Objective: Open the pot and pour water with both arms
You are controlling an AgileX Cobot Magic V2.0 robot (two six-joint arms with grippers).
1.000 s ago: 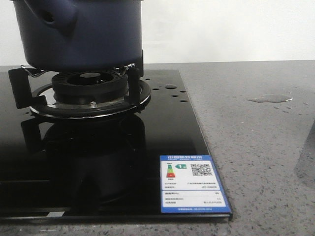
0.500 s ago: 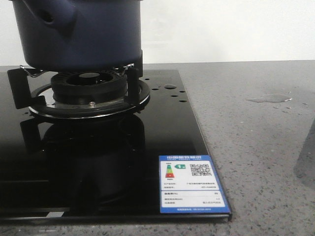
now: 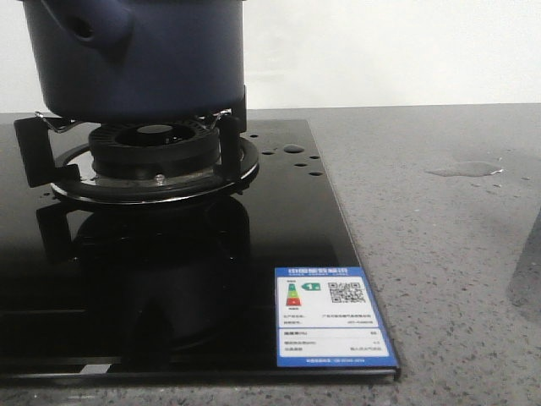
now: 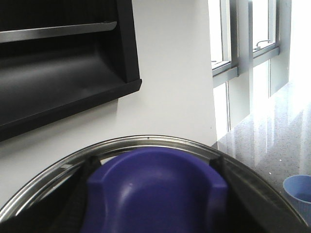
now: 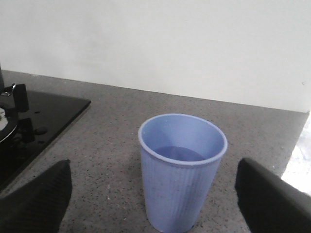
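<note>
Pot [image 3: 135, 55] seated on burner [image 3: 152, 156]; right fingers [image 5: 36, 196] spread wide, flanking cup [image 5: 182, 170] on bench [image 3: 439, 237]; left fingers' state indeterminable.

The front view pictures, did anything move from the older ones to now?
Almost nothing. A blurry dark shape at the right edge shifted a little; what it is cannot be told. The pot sits on the burner as before, and the puddle on the counter and the sticker on the black stove top have not moved.
</note>
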